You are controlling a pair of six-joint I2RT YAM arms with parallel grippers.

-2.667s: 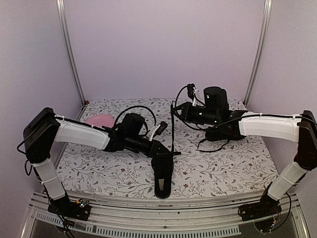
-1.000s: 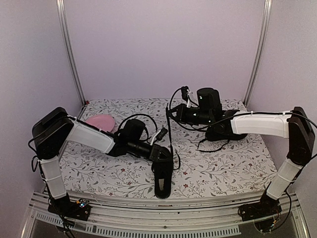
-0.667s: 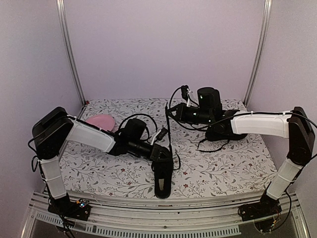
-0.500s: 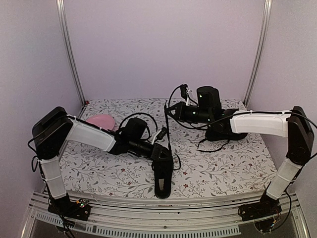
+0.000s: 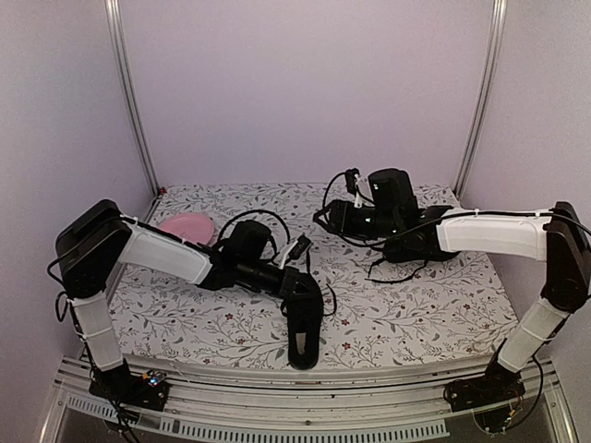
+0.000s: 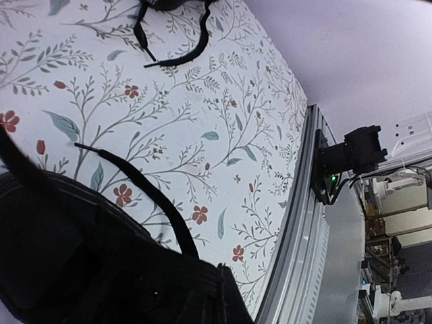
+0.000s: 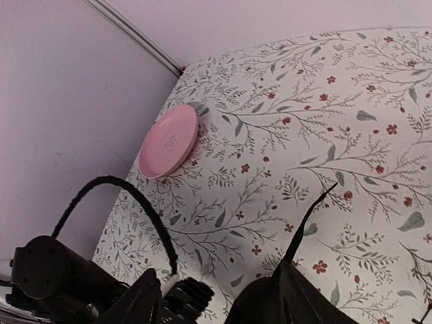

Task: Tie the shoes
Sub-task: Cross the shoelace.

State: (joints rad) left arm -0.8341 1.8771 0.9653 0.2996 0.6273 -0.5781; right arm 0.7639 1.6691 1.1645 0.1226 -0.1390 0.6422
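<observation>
One black shoe point(image 5: 304, 329) lies heel toward me near the front edge, at centre. My left gripper point(image 5: 302, 281) sits low over its laced part, shut, and in the left wrist view a thin black lace point(image 6: 138, 185) runs across the cloth into the closed jaws point(image 6: 219, 290) above the shoe point(image 6: 61, 263). The other shoe point(image 5: 413, 247) lies under my right forearm, its laces point(image 5: 395, 272) loose on the cloth. My right gripper point(image 5: 330, 217) hovers above the table, open; a lace end point(image 7: 312, 214) pokes up beside its right finger point(image 7: 290, 297).
A pink plate point(image 5: 186, 224) rests at the back left, also seen in the right wrist view point(image 7: 169, 140). The left arm's black cable point(image 7: 128, 202) arcs between the two arms. Metal rails point(image 6: 304, 223) border the front edge.
My right gripper has opened and shifted slightly right; the lace it held upright has dropped toward the front shoe. My left gripper is closed at the shoe.
</observation>
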